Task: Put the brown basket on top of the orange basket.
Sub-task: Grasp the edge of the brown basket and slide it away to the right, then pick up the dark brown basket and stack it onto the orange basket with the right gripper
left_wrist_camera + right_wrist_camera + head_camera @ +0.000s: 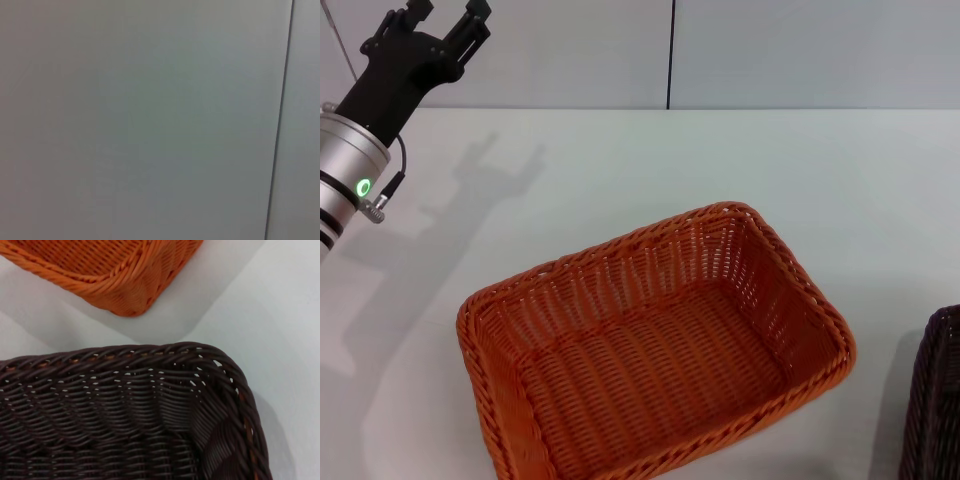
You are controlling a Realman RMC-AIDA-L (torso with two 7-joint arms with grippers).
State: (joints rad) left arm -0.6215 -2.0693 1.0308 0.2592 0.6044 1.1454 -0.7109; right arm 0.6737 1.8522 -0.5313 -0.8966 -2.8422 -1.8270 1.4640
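The orange basket (655,365) occupies the middle of the white desk (620,170) in the head view. Its interior shows only bare weave; nothing lies in it. It rests upright on its base, mouth up. Long axis runs diagonally, from the near-left corner toward the far-right corner, so it is skewed to the desk edge.

At the right edge of the head view only a dark sliver of the brown basket (935,400) shows, cut off by the frame, standing on the desk just to the right of the orange one and apart from it. Its long axis cannot be judged from that sliver.

Right wrist view adds what the head view lacks: one corner of the brown basket (125,415) seen from above, braided rim and openwork side wall, the visible part of its inside bare. Beyond that corner is a rounded corner of the orange basket (125,285), with a strip of bare desk (280,315) between the two; they do not touch. The right hand itself appears in no view, so its state cannot be told.

Farthest off, the left hand (445,15) is raised at the far left, above the desk, with the two fingers spread and nothing between them. Left wrist view shows only a plain grey wall (140,120) with a dark vertical seam.
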